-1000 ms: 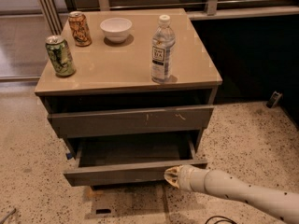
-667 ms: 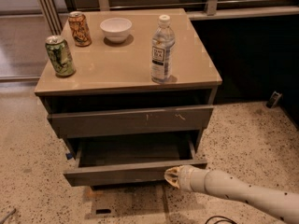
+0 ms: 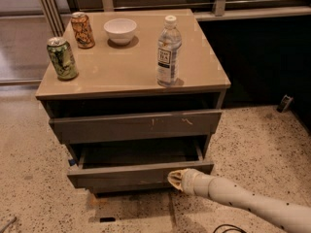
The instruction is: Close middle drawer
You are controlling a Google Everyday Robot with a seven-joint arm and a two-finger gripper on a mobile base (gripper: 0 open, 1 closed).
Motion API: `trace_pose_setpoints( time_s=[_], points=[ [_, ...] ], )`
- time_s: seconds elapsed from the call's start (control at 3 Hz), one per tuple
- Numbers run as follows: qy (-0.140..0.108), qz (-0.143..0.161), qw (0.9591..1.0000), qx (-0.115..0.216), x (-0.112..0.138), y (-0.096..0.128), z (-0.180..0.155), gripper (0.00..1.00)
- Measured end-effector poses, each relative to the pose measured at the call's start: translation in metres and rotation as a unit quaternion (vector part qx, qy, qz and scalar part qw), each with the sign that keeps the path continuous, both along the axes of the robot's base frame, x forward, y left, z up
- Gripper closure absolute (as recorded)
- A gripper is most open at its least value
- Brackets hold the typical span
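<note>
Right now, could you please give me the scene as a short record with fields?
middle drawer: pulled well out, not yet closed
end effector: low, at the middle drawer's front face, right of centre, apparently touching it
upper drawer: scratched front, slightly ajar
cabinet top: carries four items
left side: green can in front, orange can behind it
back centre: white bowl
right side: water bottle, upright, capped

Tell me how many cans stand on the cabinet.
2: a green can front left, an orange can behind it. None seems hidden. The pincer is at the middle drawer front.
</note>
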State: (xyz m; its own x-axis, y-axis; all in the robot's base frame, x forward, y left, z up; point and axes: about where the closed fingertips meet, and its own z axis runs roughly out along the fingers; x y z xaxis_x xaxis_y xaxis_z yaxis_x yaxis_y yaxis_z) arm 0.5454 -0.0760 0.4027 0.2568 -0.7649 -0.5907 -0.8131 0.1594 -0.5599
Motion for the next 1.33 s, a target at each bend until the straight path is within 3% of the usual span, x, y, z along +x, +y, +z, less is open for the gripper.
trace_pose_setpoints(
  time_s=[1.33],
  points=[
    [-0.053,0.005,0.9986,0.007,0.078,0.022,-0.002,1.0]
  ],
)
